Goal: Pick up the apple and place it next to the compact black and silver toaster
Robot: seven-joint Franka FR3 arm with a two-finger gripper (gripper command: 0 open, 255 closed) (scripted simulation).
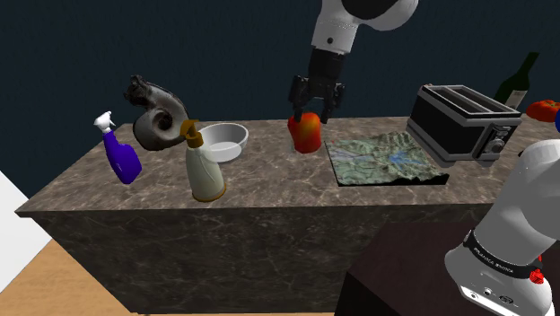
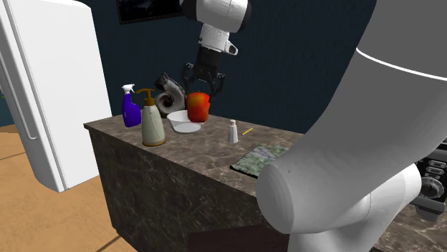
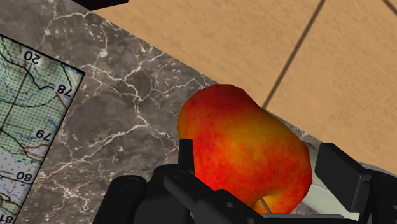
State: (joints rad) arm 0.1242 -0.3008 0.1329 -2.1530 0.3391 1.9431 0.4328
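The black gripper (image 1: 316,109) hangs straight down over the apple (image 1: 306,135), its fingers (image 3: 186,156) spread wide and straddling the fruit's upper half. In the wrist view one finger sits against the red-orange skin while the other holds the opposite side, so the apple is clasped. The apple is held up in the air above the dark marble counter (image 1: 269,193). Just beside the apple, toward the shoulder view's right, lies a flat map (image 1: 381,157). Beyond the map, well apart from the apple, stands the black and silver toaster (image 1: 462,121). On the apple's other side sits a white bowl (image 1: 224,141), then a pump bottle (image 1: 205,166), and farthest off a blue spray bottle (image 1: 121,154).
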